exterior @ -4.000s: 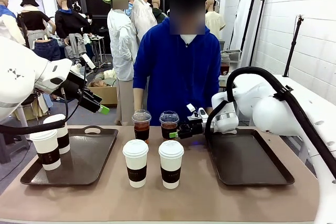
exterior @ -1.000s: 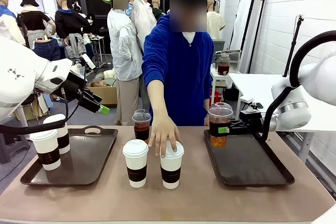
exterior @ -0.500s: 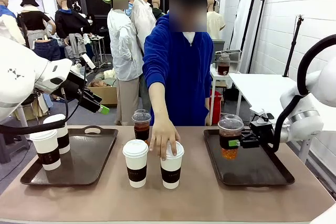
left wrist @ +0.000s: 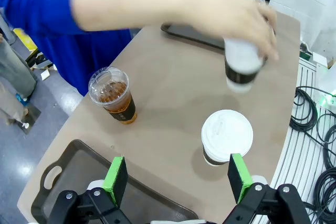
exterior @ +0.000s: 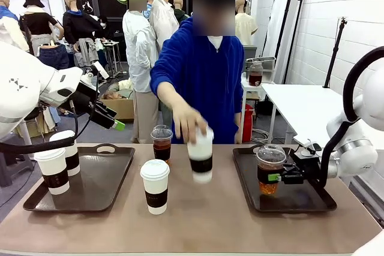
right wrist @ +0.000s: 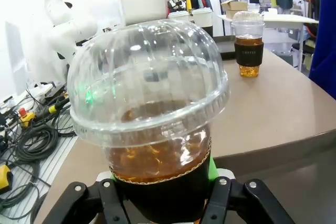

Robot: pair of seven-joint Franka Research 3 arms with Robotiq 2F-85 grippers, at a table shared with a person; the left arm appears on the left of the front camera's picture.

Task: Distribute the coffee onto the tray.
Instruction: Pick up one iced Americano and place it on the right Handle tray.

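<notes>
Beyond a wide brown table, a white block wall was seen on one side, and a person in a blue top was placed at the far edge. The right arm was stretched in over the right tray, while the left arm was held high above the left tray.

Two paper cups were stood on the left tray. A third paper cup and a clear cup of coffee were left on the bare table between the trays. A lifted paper cup was held off the table in the person's hand.

A domed cup of coffee was gripped about its dark band by the right jaws, upright, over the left part of the right tray. Whether its base was touching the tray could not be told. The left jaws were spread wide, with nothing between the green pads.

The step in hand was judged to be the setting down of the domed cup. It would best be lowered straight and level until the base was seated flat on the tray floor, so that nothing was slopped against the lid. Only then should the grip be released, and the jaws drawn back along their own line so that the cup was not dragged or tipped. Room should be left on the tray for more cups, and the lifted paper cup nearby should be given a wide berth.
</notes>
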